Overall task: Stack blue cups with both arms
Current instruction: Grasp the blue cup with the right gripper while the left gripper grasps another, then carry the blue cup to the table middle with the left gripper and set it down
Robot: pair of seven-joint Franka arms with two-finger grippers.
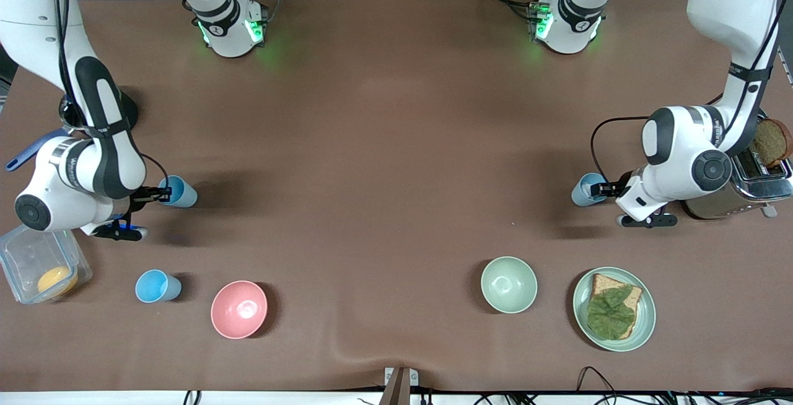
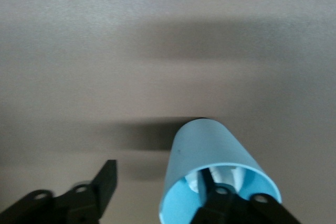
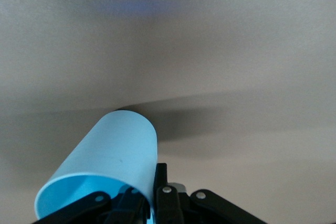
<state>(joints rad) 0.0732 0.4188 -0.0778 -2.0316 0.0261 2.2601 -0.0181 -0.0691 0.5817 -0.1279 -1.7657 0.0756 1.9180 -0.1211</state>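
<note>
A grey-blue cup (image 1: 584, 189) with white bits inside stands toward the left arm's end of the table. My left gripper (image 1: 601, 190) is at its rim. In the left wrist view the gripper (image 2: 160, 179) is open: one finger is inside the cup (image 2: 210, 145) and the other stands wide apart outside it. A second blue cup (image 1: 181, 192) stands toward the right arm's end. My right gripper (image 1: 160, 194) is shut on its rim. In the right wrist view the gripper (image 3: 142, 190) pinches the cup's (image 3: 110, 150) wall, one finger inside and one outside.
A third, brighter blue cup (image 1: 157, 286), a pink bowl (image 1: 239, 309), a green bowl (image 1: 509, 284) and a plate (image 1: 645, 318) with bread and a leaf lie nearer the front camera. A clear box (image 1: 37, 262) sits by the right arm. A toaster (image 1: 746, 185) stands by the left arm.
</note>
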